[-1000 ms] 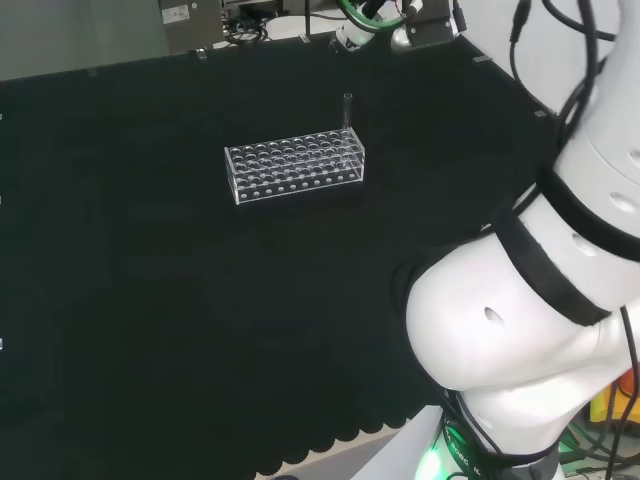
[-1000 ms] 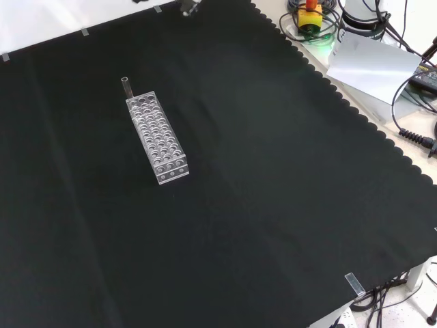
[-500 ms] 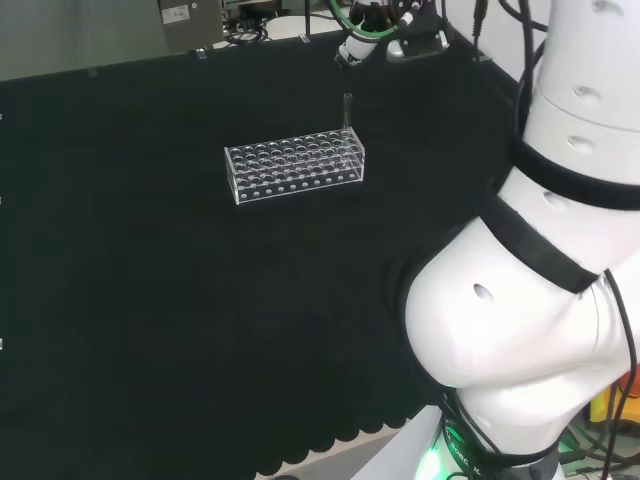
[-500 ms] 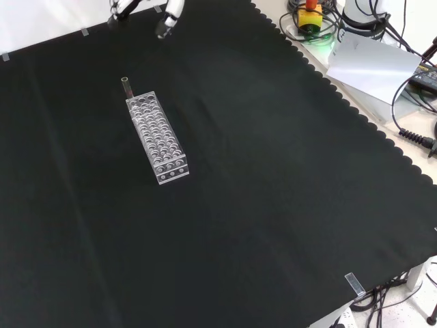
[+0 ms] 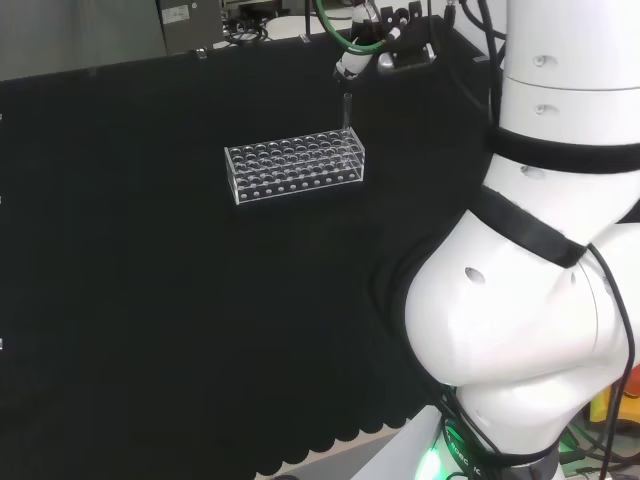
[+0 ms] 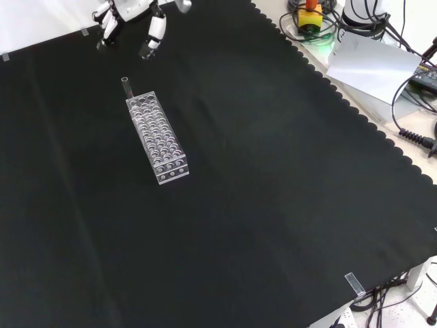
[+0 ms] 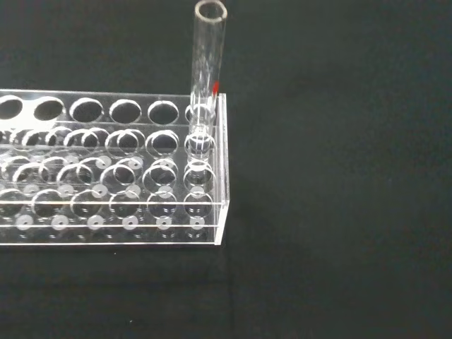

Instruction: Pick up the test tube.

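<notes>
The hand (image 6: pixel 130 17) hangs above the black cloth (image 6: pixel 273 191) at the top of the front view, its fingers (image 6: pixel 151 35) spread apart and hanging relaxed, holding nothing. Nearest to it, just below the fingertips in the front view and not touched by them, the test tube (image 6: pixel 126 87) stands upright in a corner hole at the near end of the clear rack (image 6: pixel 158 137). In the head view the hand (image 5: pixel 362 52) sits just above and slightly to the right of the tube (image 5: pixel 347 110), which rises from the rack's (image 5: pixel 295 167) far right corner, with a gap between the fingertip and the tube's open mouth. The wrist view looks down past the palm at the same corner: the test tube (image 7: pixel 207 78) is clear glass with an open rim, seated in the end hole of the rack's (image 7: pixel 113 176) back row, with a small red mark showing beside it at the rack's top edge. Beyond the tube, the rack stretches away from the hand across the cloth, and its other holes appear empty.
</notes>
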Action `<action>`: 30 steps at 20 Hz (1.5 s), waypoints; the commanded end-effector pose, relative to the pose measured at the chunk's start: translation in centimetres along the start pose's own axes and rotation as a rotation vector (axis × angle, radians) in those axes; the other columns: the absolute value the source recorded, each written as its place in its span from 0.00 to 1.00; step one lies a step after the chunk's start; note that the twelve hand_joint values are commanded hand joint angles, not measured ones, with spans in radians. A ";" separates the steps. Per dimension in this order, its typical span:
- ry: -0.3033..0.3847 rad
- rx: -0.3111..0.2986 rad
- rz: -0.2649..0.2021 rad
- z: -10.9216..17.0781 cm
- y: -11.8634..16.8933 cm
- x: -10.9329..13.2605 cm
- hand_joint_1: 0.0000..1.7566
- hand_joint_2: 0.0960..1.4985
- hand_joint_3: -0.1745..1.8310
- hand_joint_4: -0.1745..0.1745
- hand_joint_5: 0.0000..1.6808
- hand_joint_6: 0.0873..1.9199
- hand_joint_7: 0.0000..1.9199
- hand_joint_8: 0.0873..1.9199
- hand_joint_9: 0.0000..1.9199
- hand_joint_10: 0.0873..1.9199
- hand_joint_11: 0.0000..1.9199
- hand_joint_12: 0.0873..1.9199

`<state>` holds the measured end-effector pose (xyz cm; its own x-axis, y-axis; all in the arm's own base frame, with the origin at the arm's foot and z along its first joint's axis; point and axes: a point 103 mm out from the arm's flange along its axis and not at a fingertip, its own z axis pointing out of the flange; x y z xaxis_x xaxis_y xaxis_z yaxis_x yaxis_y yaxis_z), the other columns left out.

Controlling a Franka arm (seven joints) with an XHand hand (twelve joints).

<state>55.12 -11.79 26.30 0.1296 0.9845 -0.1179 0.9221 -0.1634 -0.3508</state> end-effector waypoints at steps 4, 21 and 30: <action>-0.004 0.081 -0.001 3.2 2.5 0.0 0.38 0.55 0.30 0.14 0.28 0.00 0.37 0.38 0.28 0.40 0.07 0.78; -0.002 0.138 -0.019 6.7 4.5 1.8 0.45 0.52 0.32 0.16 0.30 0.03 0.39 0.38 0.32 0.38 0.09 0.77; 0.043 0.117 0.003 7.6 5.7 2.4 0.49 0.48 0.37 0.14 0.33 0.25 0.47 0.35 0.38 0.35 0.15 0.74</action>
<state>57.61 -11.01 17.51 0.1282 0.9872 -0.0951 0.8713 -0.1579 -0.4647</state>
